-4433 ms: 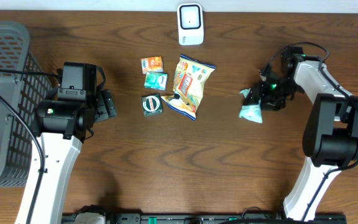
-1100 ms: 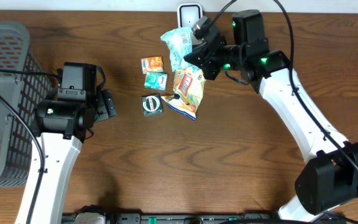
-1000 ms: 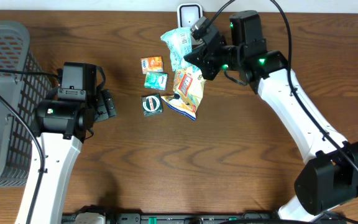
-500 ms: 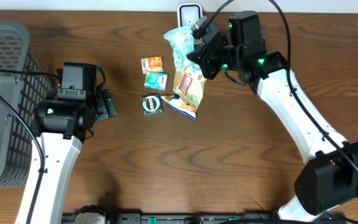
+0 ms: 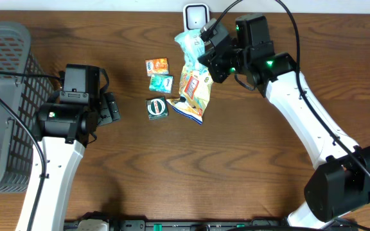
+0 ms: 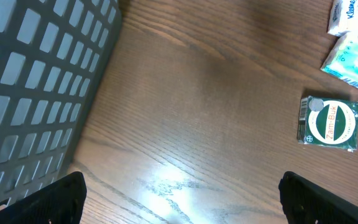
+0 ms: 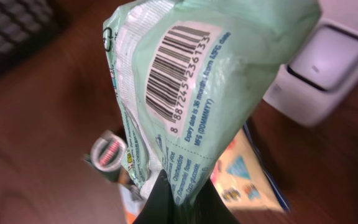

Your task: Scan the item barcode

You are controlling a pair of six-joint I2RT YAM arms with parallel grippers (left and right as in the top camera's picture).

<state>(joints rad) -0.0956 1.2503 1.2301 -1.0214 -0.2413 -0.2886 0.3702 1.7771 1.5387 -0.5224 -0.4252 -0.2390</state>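
Note:
My right gripper is shut on the lower end of a pale green packet and holds it up just in front of the white scanner at the table's far edge. In the right wrist view the packet fills the middle. Its barcode faces the camera, and the scanner sits behind it to the right. My left gripper rests at the left of the table, open with nothing between its fingers. Its dark fingertips stand wide apart over bare wood.
A grey mesh basket stands at the left edge, close beside the left arm. A yellow snack bag lies under the held packet. Left of it are an orange sachet, a teal sachet and a green box.
The right arm carried the packet from the table's right side up to the scanner. Over the last second it edged the packet a little rightward, closer to the scanner. The left arm stayed still.

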